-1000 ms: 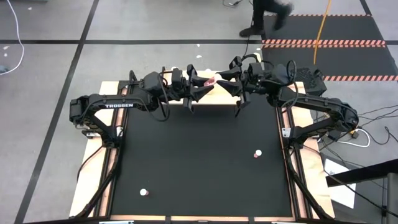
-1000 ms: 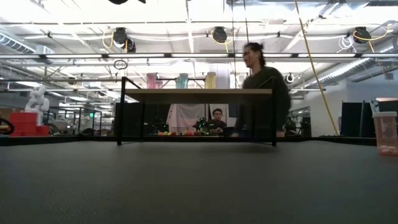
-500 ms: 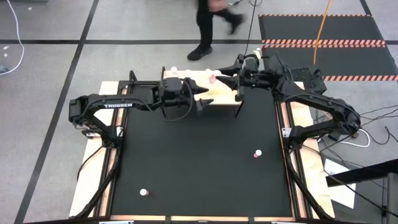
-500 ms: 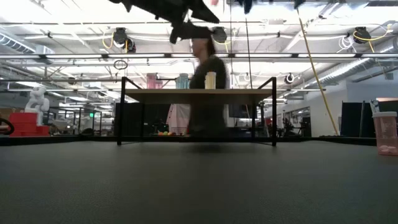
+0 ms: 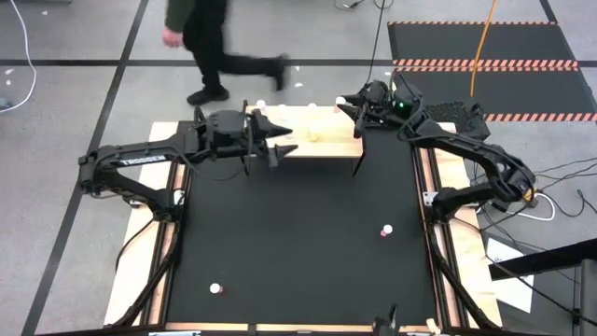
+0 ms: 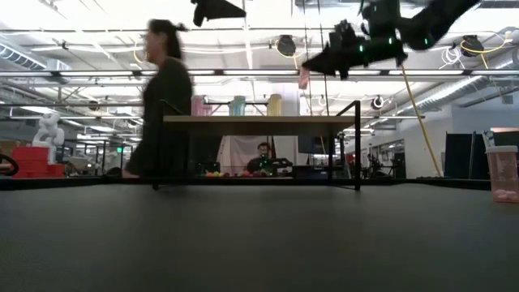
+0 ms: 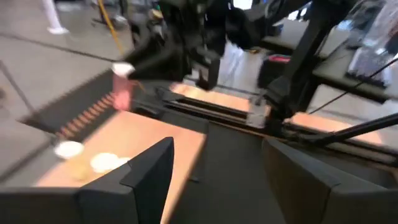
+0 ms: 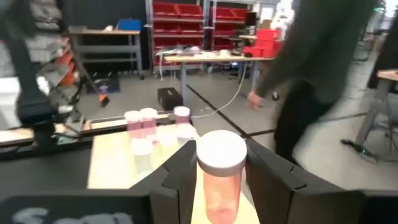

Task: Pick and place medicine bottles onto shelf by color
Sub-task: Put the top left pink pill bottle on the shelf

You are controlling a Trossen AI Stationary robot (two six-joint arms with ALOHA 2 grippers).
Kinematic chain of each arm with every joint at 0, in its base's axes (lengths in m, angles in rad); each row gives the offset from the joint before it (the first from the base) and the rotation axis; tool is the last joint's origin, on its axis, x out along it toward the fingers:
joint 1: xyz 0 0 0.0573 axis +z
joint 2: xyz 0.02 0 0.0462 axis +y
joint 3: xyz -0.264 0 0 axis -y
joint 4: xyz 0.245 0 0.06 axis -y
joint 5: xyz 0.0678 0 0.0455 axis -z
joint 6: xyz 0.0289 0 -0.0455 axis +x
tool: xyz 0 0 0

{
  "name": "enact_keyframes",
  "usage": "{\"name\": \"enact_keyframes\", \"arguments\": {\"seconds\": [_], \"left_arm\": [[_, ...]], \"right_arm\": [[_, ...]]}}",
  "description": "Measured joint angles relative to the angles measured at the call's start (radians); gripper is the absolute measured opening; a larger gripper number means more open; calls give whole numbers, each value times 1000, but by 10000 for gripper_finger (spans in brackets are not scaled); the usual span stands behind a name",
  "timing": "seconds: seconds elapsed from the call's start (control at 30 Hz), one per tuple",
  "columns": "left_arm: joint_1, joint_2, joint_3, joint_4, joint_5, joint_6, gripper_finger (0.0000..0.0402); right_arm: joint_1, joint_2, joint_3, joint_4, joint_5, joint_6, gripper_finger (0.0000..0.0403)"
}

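The shelf [image 5: 322,142] stands at the table's far edge and carries several medicine bottles, among them pink [image 6: 198,105], pale blue [image 6: 237,105] and yellow [image 6: 275,104] ones. My right gripper [image 8: 217,163] is shut on a pink bottle [image 8: 217,186] with a white cap, above the shelf's far right corner [image 5: 343,103]. My left gripper [image 7: 217,180] stands open and holds nothing, over the shelf's left end [image 5: 283,142], pointing toward the right. Two more bottles stand on the black mat [image 5: 385,230] [image 5: 215,289]. My right gripper pinches the pink bottle's body, just under the white cap [image 8: 219,152], between its two fingers [image 8: 180,171]. The fingers come about level from the table's right side. The bottle stands upright in the hold, lifted clear above the shelf [image 6: 303,78].
A person [image 5: 210,42] walks past behind the table's far edge. Another pink bottle [image 6: 503,174] stands close to the low camera at the right. Wooden strips [image 5: 140,280] run along the table's sides. The black mat [image 5: 298,243] lies between the arms.
My left gripper has drawn back from the pink bottle toward the table's left and tipped up to nearly level. My right gripper has carried the bottle toward the table's far right. The person has walked from right to left behind the table.
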Motion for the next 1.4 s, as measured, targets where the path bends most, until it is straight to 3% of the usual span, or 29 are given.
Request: {"name": "enact_keyframes", "arguments": {"seconds": [0.1,0.23,0.43,1.2,1.4], "left_arm": [[8,-31,0,1,-39,85,231],[28,-41,0,11,-68,170,218],[56,-40,0,11,-69,170,214],[84,-40,0,11,-69,196,214],[85,-40,0,9,-69,129,214]], "right_arm": [[-40,53,-53,100,-3,67,114],[-48,132,-53,100,1,57,114],[-48,204,-27,106,32,55,114],[-67,216,-27,57,58,23,116],[-66,216,-27,62,84,43,156]]}}
